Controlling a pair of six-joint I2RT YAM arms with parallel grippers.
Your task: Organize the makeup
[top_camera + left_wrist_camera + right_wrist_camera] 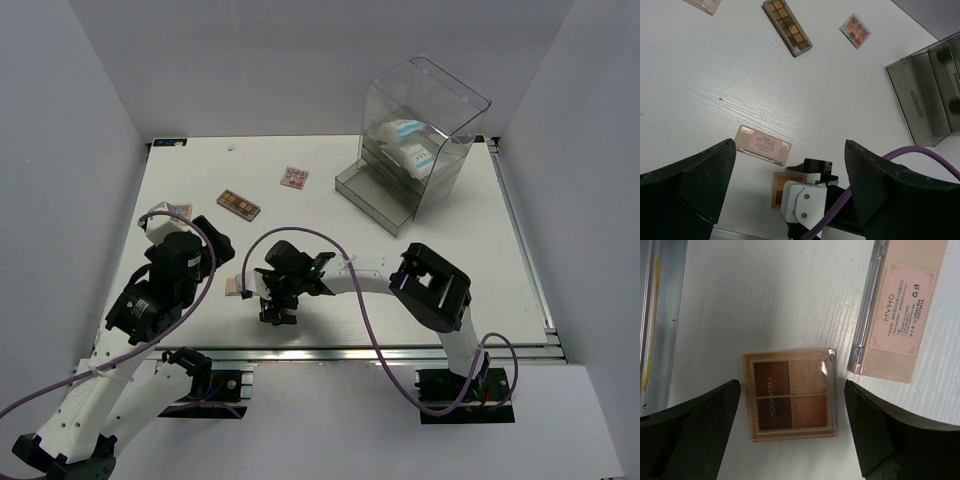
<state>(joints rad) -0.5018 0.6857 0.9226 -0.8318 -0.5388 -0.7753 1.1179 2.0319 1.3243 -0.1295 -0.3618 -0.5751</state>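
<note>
A square brown four-pan eyeshadow palette [791, 394] lies flat near the table's front edge. My right gripper [791, 390] is open just above it, one finger on each side, not touching it. The gripper [275, 303] mostly hides it in the top view. A pink rectangular palette [900, 305] lies beside it, also in the left wrist view [763, 145]. A long brown palette [238, 204], a small pink square palette [294, 177] and another palette [166, 212] lie further back. My left gripper [790, 145] is open and empty, high above the table. Two white blue-printed pouches [408, 145] sit inside the acrylic box. No black jars show.
The tall clear acrylic drawer box [425, 120] stands at the back right with its bottom drawer [375, 195] pulled out. A metal rail [660, 315] runs along the table's front edge close to the square palette. A purple cable [300, 232] loops over the right arm.
</note>
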